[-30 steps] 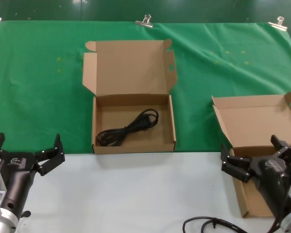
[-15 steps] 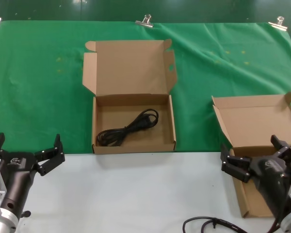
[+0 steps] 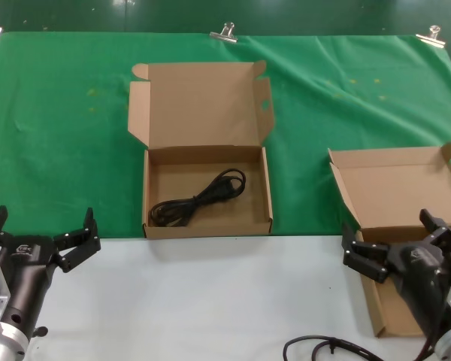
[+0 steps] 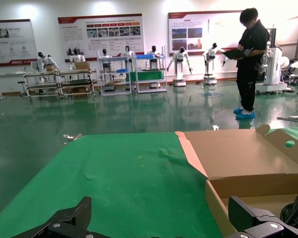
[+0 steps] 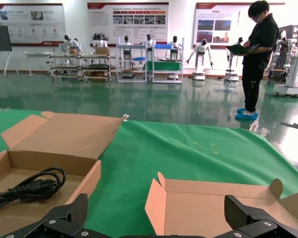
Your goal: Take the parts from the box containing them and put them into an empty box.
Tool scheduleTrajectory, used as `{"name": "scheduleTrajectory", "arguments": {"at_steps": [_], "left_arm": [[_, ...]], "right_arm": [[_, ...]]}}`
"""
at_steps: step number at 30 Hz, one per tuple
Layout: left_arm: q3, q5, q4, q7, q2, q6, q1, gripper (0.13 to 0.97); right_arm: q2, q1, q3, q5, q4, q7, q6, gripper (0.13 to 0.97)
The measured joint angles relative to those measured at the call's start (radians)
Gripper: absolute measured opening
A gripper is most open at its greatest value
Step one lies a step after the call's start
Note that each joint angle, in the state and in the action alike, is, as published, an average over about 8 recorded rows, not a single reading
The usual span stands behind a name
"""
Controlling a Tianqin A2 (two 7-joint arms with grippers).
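A single black power cord (image 3: 197, 198) lies coiled inside the open cardboard box (image 3: 207, 227) in the middle of the green cloth; its raised lid has a side flap with a small hole. An empty open cardboard box (image 3: 395, 188) sits at the right. My left gripper (image 3: 45, 222) is open, low at the near left, apart from both boxes. My right gripper (image 3: 391, 232) is open, hovering over the empty box's near part. In the right wrist view the cord (image 5: 32, 187) lies off to the side, and the empty box (image 5: 213, 208) is beyond the gripper (image 5: 156, 207).
A loose black cable (image 3: 327, 348) trails on the white table near my right arm. Metal clips (image 3: 224, 31) hold the green cloth (image 3: 60, 135) at its far edge. A person (image 4: 251, 59) stands well beyond the table.
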Motion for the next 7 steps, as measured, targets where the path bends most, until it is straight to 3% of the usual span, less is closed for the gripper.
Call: {"name": "scheduleTrajectory", "arguments": {"at_steps": [7], "left_arm": [[0.000, 0.000, 0.000, 0.000, 0.000, 0.000, 0.000, 0.966]], "right_arm": [[0.000, 0.000, 0.000, 0.000, 0.000, 0.000, 0.000, 0.966]]}}
